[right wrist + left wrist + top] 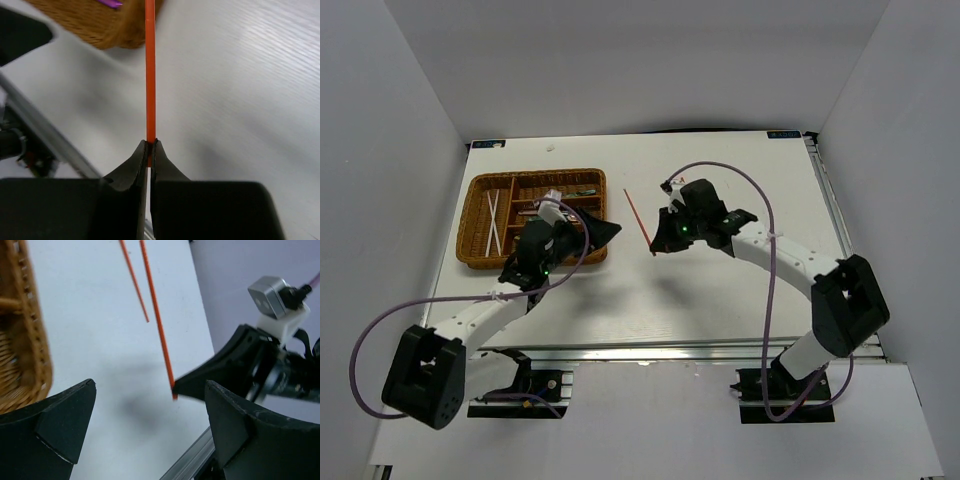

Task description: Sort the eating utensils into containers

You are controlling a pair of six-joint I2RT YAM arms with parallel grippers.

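The brown wicker tray (480,250) stands at the left of the table and holds white sticks (495,215) and other cutlery (575,192). My right gripper (656,250) is shut on the near end of a red-orange chopstick (638,215), which points away toward the tray's far right corner. The right wrist view shows the chopstick (149,70) pinched between the closed fingertips (150,145). My left gripper (603,231) is open and empty beside the tray's right edge. In its wrist view (150,390) the held chopstick (157,320) shows, with a thinner red-orange line (134,282) beside it.
White walls enclose the table on the left, back and right. An aluminium rail (650,350) runs along the near edge. The tray corner (100,27) with a purple item (111,3) lies ahead of the right gripper. The two grippers are close together.
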